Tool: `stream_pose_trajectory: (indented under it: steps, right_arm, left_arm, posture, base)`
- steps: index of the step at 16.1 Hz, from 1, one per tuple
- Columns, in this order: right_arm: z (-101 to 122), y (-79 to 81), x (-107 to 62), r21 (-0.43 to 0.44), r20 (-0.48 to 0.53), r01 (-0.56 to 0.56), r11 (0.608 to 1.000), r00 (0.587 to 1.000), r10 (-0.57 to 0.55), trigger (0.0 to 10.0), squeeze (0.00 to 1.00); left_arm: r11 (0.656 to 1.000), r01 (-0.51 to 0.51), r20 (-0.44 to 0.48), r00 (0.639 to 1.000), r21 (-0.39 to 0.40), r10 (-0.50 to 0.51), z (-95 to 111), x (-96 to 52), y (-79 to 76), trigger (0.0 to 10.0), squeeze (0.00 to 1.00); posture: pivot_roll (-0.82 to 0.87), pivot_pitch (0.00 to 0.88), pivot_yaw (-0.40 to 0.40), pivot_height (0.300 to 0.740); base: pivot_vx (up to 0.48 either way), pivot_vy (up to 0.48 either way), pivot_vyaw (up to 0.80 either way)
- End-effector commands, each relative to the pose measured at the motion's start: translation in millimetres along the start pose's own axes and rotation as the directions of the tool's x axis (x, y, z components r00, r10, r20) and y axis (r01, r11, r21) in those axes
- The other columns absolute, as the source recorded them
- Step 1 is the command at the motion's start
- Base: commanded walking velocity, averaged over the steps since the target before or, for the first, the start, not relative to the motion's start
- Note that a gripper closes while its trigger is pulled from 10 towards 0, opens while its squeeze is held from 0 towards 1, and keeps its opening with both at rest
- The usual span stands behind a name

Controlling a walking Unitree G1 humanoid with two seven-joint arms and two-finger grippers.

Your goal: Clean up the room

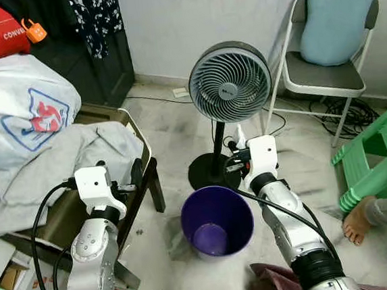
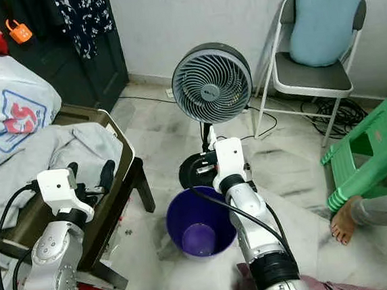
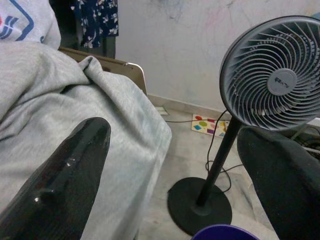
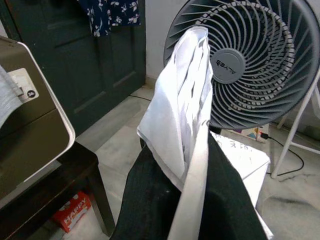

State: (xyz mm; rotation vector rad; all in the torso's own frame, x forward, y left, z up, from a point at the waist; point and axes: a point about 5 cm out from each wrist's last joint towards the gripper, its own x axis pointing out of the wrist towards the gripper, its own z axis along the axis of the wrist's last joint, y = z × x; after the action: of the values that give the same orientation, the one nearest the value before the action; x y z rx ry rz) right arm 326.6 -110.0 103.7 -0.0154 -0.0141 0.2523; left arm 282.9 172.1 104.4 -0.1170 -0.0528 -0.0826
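The right gripper (image 4: pixel 192 165) is pinching a thin white paper (image 4: pixel 182 100), probably trash, at the purple bin's (image 1: pixel 217 221) one o'clock. It looks light and floppy. The left gripper (image 3: pixel 175 165) is hanging wide open.

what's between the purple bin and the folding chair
The standing fan on its black base, plus bare marble floor with cables near the chair; seen in both eye views beyond the purple bin.
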Motion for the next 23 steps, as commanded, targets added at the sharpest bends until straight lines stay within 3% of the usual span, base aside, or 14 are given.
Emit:
stream_pose_trajectory:
  steps: [1,6,14,17,20,23]
  right_arm:
    - [0.3,-1.3,1.1,0.001,-0.001,0.004,1.0,1.0,-0.004,10.0,0.0]
    - [-0.4,-1.1,1.6,0.002,-0.005,0.004,1.0,1.0,-0.004,10.0,0.0]
    - [0.8,-0.5,5.1,-0.004,-0.006,0.017,1.0,1.0,-0.017,10.0,0.0]
    - [-1.2,3.3,4.8,0.027,-0.029,0.03,0.999,0.999,-0.029,10.0,0.0]
    - [-7.8,17.3,7.3,0.001,-0.068,0.03,1.0,0.997,-0.03,10.0,0.0]
    - [-26.3,15.0,7.0,-0.019,-0.178,0.162,0.987,0.971,-0.163,10.0,0.0]
  left_arm:
    - [1.0,0.014,0.005,1.0,0.006,-0.014,1.5,0.8,-0.5,10.0,0.0]
    - [1.0,0.014,0.001,1.0,0.004,-0.014,0.8,0.9,-0.6,10.0,0.0]
    - [0.999,0.04,0.029,0.999,0.02,-0.04,6.1,-0.1,0.7,10.0,0.0]
    - [0.973,0.212,0.046,0.975,0.086,-0.217,15.0,-14.9,-4.9,10.0,0.0]
    - [0.929,0.332,-0.036,0.943,0.164,-0.331,11.3,-35.7,-0.6,10.0,0.0]
    - [0.89,0.426,-0.109,0.904,0.161,-0.413,11.5,-56.7,-1.9,10.0,0.0]
  posture:
    - [-0.01,0.139,-0.04,0.74]
    - [-0.01,0.139,-0.04,0.74]
    - [0.0,0.142,-0.042,0.74]
    - [0.03,0.158,-0.055,0.74]
    - [0.06,0.195,-0.049,0.74]
    - [0.08,0.248,-0.008,0.74]
  base:
    - [0.356,0.0,0.0]
    - [0.332,0.0,0.0]
    - [0.0,0.0,0.0]
    - [0.0,0.0,0.0]
    - [0.0,0.0,0.0]
    - [0.0,0.0,0.0]
